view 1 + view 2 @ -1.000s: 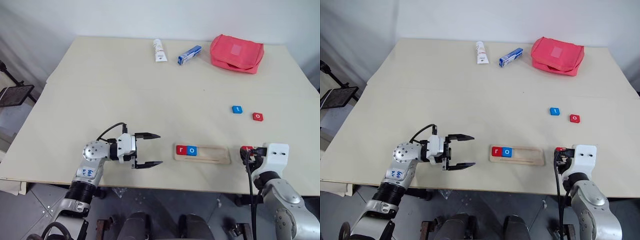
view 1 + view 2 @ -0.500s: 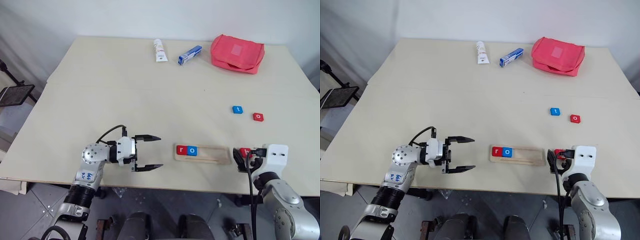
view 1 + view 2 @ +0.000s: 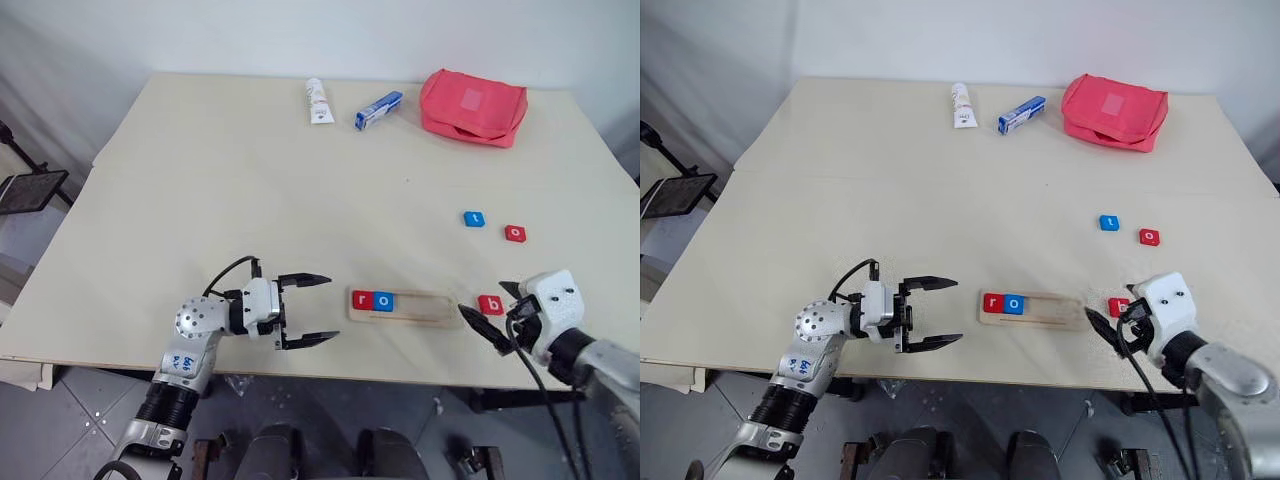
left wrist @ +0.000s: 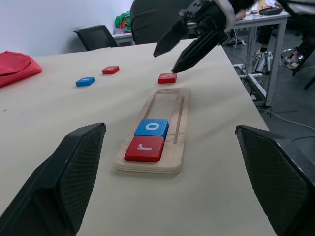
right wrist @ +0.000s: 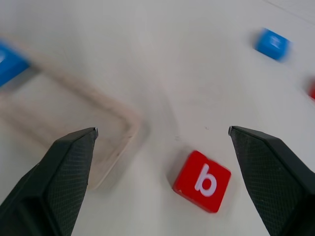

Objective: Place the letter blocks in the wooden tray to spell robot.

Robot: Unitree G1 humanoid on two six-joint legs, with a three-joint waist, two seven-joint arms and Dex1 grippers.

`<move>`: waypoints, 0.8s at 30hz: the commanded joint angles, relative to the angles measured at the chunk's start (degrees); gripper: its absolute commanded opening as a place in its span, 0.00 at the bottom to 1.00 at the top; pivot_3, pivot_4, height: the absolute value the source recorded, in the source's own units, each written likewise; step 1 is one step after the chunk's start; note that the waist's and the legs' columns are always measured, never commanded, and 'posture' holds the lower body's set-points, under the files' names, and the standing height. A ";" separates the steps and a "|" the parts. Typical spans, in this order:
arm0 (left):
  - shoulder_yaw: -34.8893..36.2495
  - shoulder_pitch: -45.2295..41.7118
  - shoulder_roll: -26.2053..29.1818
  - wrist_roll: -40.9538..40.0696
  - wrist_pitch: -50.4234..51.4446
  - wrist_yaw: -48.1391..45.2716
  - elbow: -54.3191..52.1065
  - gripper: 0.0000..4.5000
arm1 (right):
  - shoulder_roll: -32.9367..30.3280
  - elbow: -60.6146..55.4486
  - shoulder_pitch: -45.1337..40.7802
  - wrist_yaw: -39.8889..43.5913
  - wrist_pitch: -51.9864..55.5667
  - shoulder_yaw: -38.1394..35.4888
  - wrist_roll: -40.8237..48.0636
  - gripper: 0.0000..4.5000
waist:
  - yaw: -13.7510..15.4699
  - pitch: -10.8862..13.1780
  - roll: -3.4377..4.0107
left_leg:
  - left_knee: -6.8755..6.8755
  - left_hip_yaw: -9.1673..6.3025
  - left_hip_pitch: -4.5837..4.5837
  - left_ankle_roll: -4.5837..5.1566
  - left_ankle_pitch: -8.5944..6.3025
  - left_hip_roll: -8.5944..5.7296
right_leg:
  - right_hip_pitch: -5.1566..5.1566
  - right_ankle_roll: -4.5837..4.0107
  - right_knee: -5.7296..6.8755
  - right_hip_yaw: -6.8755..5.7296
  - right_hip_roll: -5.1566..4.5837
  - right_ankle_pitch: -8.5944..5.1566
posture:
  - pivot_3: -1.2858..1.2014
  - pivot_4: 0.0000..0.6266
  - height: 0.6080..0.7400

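The wooden tray (image 3: 432,309) lies near the table's front edge, with a red r block (image 3: 360,298) and a blue o block (image 3: 383,300) at its left end. Just off its right end, a red b block (image 3: 491,304) lies flat on the table. My right gripper (image 3: 482,298) hovers open over that block, one finger on each side and not touching it; the b block (image 5: 202,181) shows between its fingers. Farther back lie a blue t block (image 3: 474,218) and a red o block (image 3: 515,233). My left gripper (image 3: 333,308) is open and empty, left of the tray, pointing at it.
Along the back of the table lie a white tube (image 3: 317,101), a blue-and-white box (image 3: 379,110) and a red pouch (image 3: 472,106). The tray and both grippers are close to the table's front edge (image 3: 400,380).
My right gripper was shut on the red b block; it has opened, turned and risen, leaving the block on the table beside the tray's right end. The left gripper has hardly moved.
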 commanded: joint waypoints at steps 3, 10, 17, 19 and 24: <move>-0.06 0.09 0.09 -0.01 -0.89 0.52 -2.02 1.00 | -8.31 8.98 -4.31 13.93 -7.76 2.29 -1.63 0.99 | 0.08 0.01 -0.01 | 0.01 0.00 -0.01 0.00 0.00 0.00 | 0.01 0.00 -0.04 -0.08 -0.01 0.00 | 0.52 0.24 1.00; 0.56 1.28 1.11 0.43 -1.75 1.44 -2.85 1.00 | -16.10 35.15 -20.67 32.32 -27.63 17.38 -13.17 0.99 | -0.10 0.02 -0.03 | 0.05 0.07 0.00 0.05 0.01 0.00 | 0.05 0.02 -0.12 -0.30 -0.05 0.01 | 0.52 0.24 1.00; 1.03 3.37 2.03 0.73 -1.28 3.63 -5.24 1.00 | -13.15 50.43 -32.11 37.68 -36.87 24.11 -18.58 0.99 | -0.13 0.02 -0.03 | 0.06 0.01 -0.04 0.05 0.02 0.01 | 0.06 0.02 -0.12 -0.53 -0.11 0.01 | 0.52 0.24 1.00; 0.85 4.25 2.16 0.79 -1.16 4.03 -6.15 1.00 | -12.35 52.41 -33.53 38.86 -37.71 25.13 -19.38 0.99 | -0.12 0.02 -0.03 | 0.06 -0.01 -0.04 0.04 0.02 0.02 | 0.06 0.02 -0.11 -0.56 -0.12 0.01 | 0.52 0.24 1.00; 0.42 5.33 2.21 0.89 -0.50 5.21 -7.81 1.00 | -11.40 55.23 -34.74 40.43 -38.23 26.84 -21.24 0.91 | -0.04 0.02 -0.05 | 0.08 -0.08 -0.02 0.04 0.02 0.02 | 0.13 0.02 -0.11 -0.61 -0.12 0.01 | 0.52 0.24 1.00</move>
